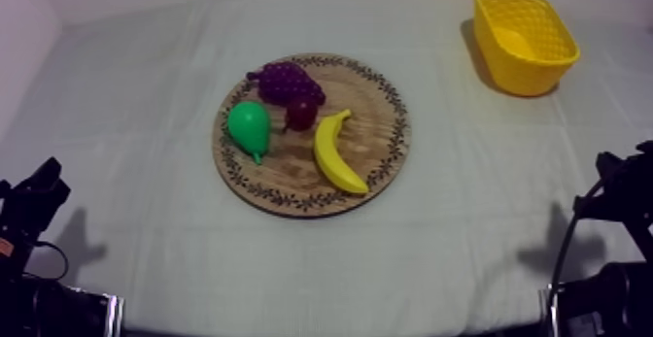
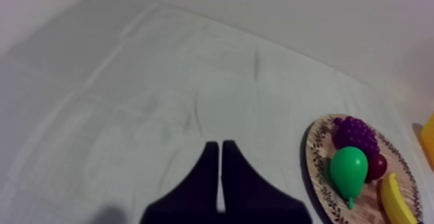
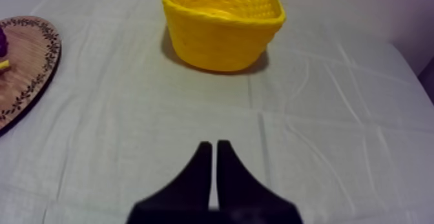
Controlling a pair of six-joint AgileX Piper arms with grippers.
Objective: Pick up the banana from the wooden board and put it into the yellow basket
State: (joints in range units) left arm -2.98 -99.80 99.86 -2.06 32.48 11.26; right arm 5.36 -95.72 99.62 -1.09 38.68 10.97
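Starting closest in: the left end effector (image 2: 216, 144) is clenched on nothing, both black fingers pressed together into a narrow wedge over bare cloth (image 2: 161, 78). The right end effector (image 3: 214, 144) is the same deal, fingers together with nothing between them, hanging over the cloth with the yellow basket (image 3: 219, 42) straight ahead of it. From above, both arms are parked low at the near edge of the bench (image 1: 466, 234), the left arm (image 1: 29, 210) on one side and the right arm (image 1: 622, 190) on the other, well apart from all the fruit.

Next out is the round wooden board (image 1: 379, 117) with the patterned rim, about mid-bench. The banana (image 1: 336, 153) lies flat on it, on the half toward the right arm. One end is near the close rim and the other is just beside the small red fruit (image 1: 301, 115). The pear (image 1: 250, 127) lies on the left half, stalk pointing to the near side. The bunch of grapes (image 1: 286, 82) sits at the far rim, touching the red fruit.

The wrist views split the scene. The left one catches the board with pear, grapes, red fruit and part of the banana, plus a yellow sliver of basket past it. The right one gets the whole basket and an edge of the board off to the side.

Farthest off, the basket stands toward the far right corner of the bench, well apart from the board.
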